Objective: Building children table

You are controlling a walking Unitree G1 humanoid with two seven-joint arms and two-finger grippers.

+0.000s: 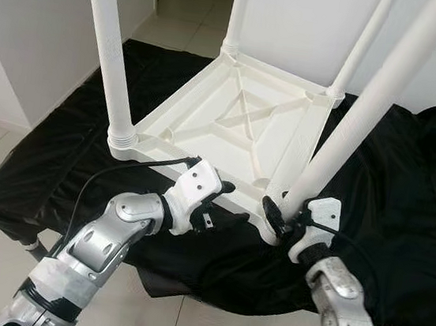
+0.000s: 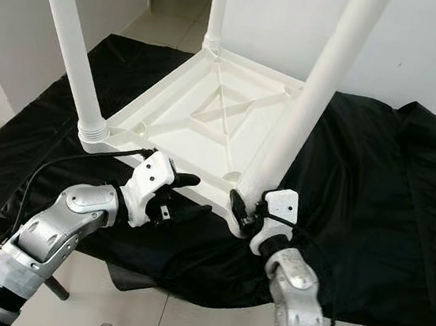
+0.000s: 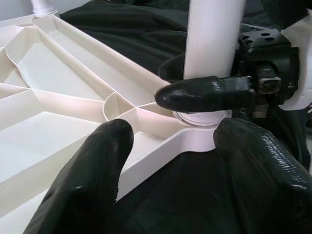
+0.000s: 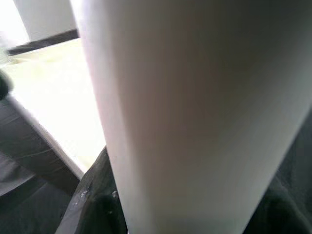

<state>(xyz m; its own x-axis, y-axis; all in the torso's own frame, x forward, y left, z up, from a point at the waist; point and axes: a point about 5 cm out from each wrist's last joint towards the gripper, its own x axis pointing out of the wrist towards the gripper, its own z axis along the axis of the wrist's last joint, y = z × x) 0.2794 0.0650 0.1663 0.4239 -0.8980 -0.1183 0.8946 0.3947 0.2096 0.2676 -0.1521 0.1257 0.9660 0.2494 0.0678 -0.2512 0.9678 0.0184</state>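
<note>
The white plastic children's table (image 1: 235, 117) lies upside down on a black cloth (image 1: 404, 202), ribbed underside up, four white legs rising from its corners. All four legs run off the top of my head views, so I cannot see their ends.

My right pincer (image 1: 281, 216) sits at the corner nearest me, at about 5 o'clock of the tabletop, closed around the near right leg (image 1: 368, 110) just above its socket. One black finger (image 3: 204, 92) shows clearly from my left wrist, lying across the leg right over the collar; the other finger is hidden behind the leg. From my right wrist the leg (image 4: 195, 117) is so close that it is a pale blur, with a strip of tabletop edge and dark cloth beside it; I cannot make out my own fingers there.

My left pincer (image 1: 217, 204) is at the near edge of the tabletop, at about 6 o'clock, just beside the right one. Its fingers (image 3: 87, 185) stand spread wide, one over the rim, the other over the cloth, gripping nothing. Whether they touch the rim I cannot tell.

The near left leg (image 1: 112, 54) stands at 8 o'clock, and a black cable (image 1: 122, 167) runs past its base. The cloth hides whatever carries the table.
</note>
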